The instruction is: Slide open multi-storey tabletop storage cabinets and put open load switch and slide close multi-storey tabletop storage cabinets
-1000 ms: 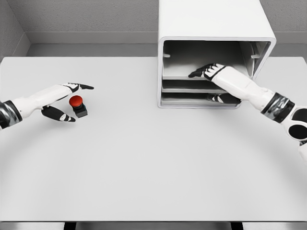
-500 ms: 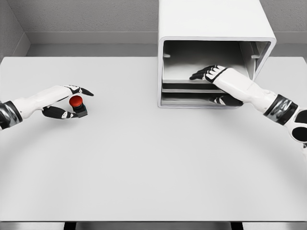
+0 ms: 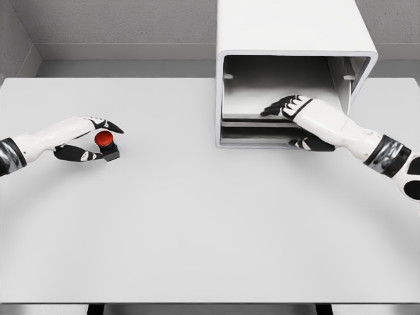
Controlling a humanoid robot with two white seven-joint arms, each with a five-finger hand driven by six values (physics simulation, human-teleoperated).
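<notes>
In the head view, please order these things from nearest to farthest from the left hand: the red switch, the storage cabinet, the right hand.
1. Red switch: between the left hand's fingers.
2. Storage cabinet: far side of the table, to the right.
3. Right hand: inside the cabinet's opening.

White table, grey wall behind

Matt white table; smooth white cabinet; glossy red-capped switch.
</notes>
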